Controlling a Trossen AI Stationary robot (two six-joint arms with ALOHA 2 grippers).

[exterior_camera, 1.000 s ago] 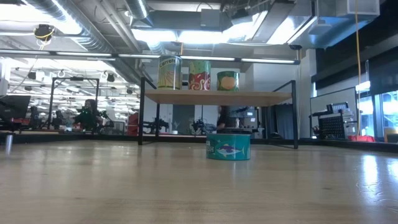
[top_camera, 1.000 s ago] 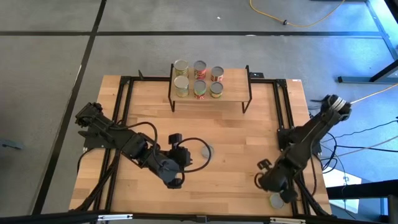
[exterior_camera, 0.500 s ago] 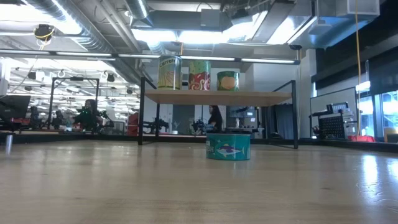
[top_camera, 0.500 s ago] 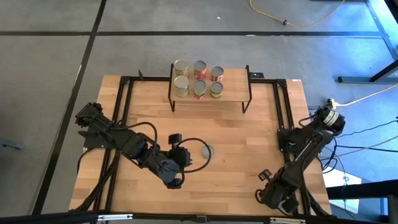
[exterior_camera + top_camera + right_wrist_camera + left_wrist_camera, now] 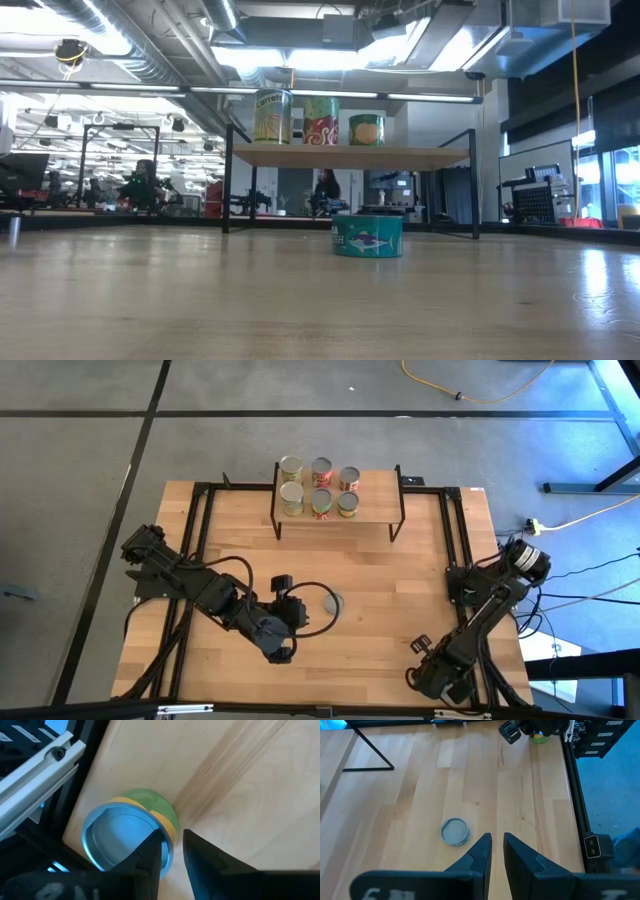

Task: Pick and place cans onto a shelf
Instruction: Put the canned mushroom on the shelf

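Several cans stand upright on the shelf at the table's far middle; the low view shows them too. A low teal can stands on the table's middle, seen also in the low view. My left gripper is part open and empty, just left of that can. A green and yellow can stands at the table's near right corner. My right gripper is open, right above and beside it; in the high view my right gripper hides this can. My right gripper points down at the green and yellow can's side. One finger stands in front of the can, and I cannot tell whether it touches it. The can stands upright on the table.
Black frame rails run along the table's sides, and one rail lies close beside the green can. Bare wood lies between the shelf and the arms. A person shows far behind the table.
My right gripper has gone toward the table's near edge and now stands over the green and yellow can, which showed beside it a second ago. The can has stayed in place. A person in the room behind has walked toward the left.
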